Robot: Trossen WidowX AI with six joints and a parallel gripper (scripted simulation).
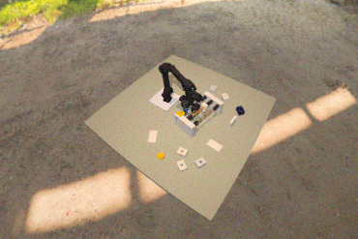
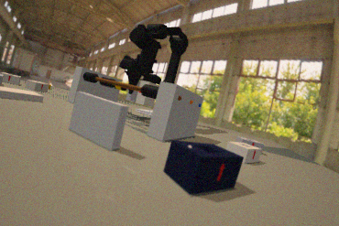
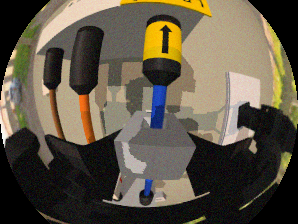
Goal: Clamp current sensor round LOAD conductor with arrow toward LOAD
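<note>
The sensor, a grey block, sits around the blue conductor in the wrist view. The conductor enters its far side and comes out below it; its halves look together, but the latch cannot be made out. No arrow shows on its visible faces. Beyond it, a yellow sleeve on the conductor bears a black arrow pointing to a yellow marker plate, whose lettering is cut off. My gripper is slightly open, its black fingers standing close on either side of the sensor. In the top and exterior views the arm hides the sensor.
An orange conductor and a brown one run left of the sensor. A white end block holds conductor ends. A white upright panel, a navy block and a yellow disc stand around.
</note>
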